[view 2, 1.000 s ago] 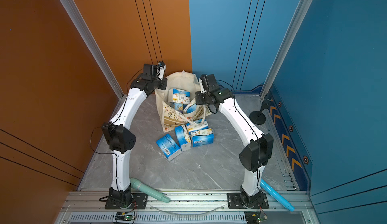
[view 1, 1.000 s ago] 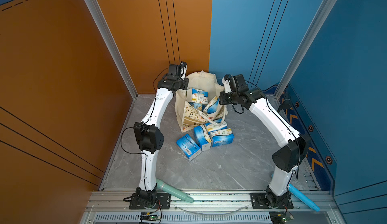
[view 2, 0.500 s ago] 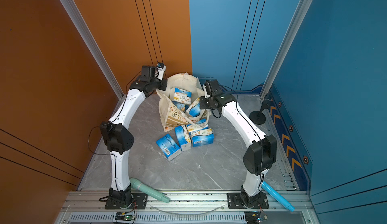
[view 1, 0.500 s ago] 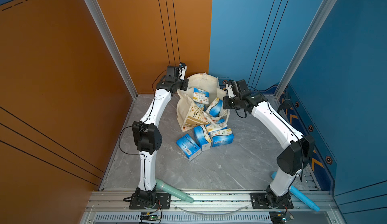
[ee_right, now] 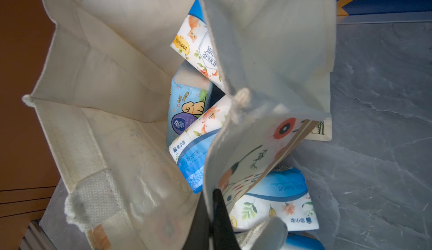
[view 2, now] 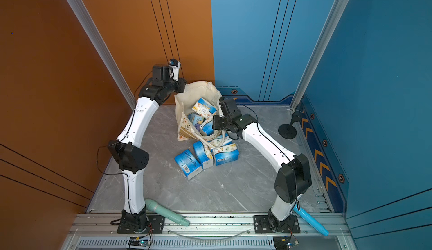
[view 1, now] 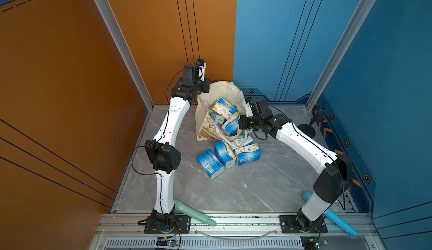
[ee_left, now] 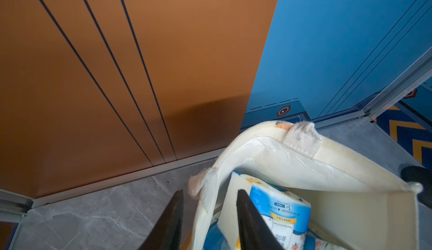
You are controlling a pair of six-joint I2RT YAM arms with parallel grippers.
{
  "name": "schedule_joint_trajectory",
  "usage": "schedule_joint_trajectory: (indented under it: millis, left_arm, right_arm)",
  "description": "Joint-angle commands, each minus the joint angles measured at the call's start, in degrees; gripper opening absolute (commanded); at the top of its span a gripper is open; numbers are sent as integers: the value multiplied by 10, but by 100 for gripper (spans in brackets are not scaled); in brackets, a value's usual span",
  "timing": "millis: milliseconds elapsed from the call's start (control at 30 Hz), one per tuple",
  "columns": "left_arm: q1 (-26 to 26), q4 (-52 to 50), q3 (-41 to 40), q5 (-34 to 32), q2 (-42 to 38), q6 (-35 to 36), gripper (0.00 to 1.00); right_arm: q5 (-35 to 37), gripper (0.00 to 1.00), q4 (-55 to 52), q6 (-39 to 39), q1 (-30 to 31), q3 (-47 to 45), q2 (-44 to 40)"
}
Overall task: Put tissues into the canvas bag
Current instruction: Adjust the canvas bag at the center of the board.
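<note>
R-wrist: right gripper [ee_right: 216, 197] pinches canvas bag [ee_right: 105, 78] rim | top views: hidden

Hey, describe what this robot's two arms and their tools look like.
The left arm and right arm have smooth, rounded white shells linked by bulky black joints. Thin black cables run along them and loop out at the bends. The left tool and right tool have slim, tapered black fingers.
</note>
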Motion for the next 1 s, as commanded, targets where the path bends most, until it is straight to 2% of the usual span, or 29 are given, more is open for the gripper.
schedule_joint_trajectory:
  millis: [0,133,200,233,300,333,433,500,567,733,867,967]
  left_arm:
    - [-10,-94,41,-71,-36,-10,37]
    - [-43,-217,16,-130,-71,-4,39]
    - [-69,-268,-3,-182,-90,0,44]
    - [-76,-284,-17,-187,-97,-6,48]
    - [-83,-316,-38,-164,-110,-22,57]
    - [-85,-331,-41,-153,-111,-32,58]
    - [-96,-344,-68,-131,-121,-56,57]
    - [-101,-344,-71,-146,-116,-63,58]
    - [-97,-347,-71,-158,-109,-74,58]
    - [-85,-346,-71,-130,-87,-83,55]
    - [-79,-345,-51,-101,-57,-88,56]
    - [-76,-345,-23,-111,-30,-86,55]
  right_arm:
    - [-36,0,46,29,5,-10,-30]
    - [-31,0,45,25,6,-21,-30]
    - [-35,0,46,26,5,-25,-26]
    - [-38,0,46,26,5,-26,-25]
    - [-43,0,48,26,5,-26,-20]
    - [-47,0,49,27,5,-24,-19]
    - [-49,0,49,24,4,-25,-16]
    - [-51,0,47,22,2,-21,-16]
    - [-54,0,45,21,0,-19,-19]
    - [-51,0,39,16,-2,-22,-27]
    - [-53,0,38,16,-5,-22,-28]
    - [-55,0,36,16,-4,-22,-31]
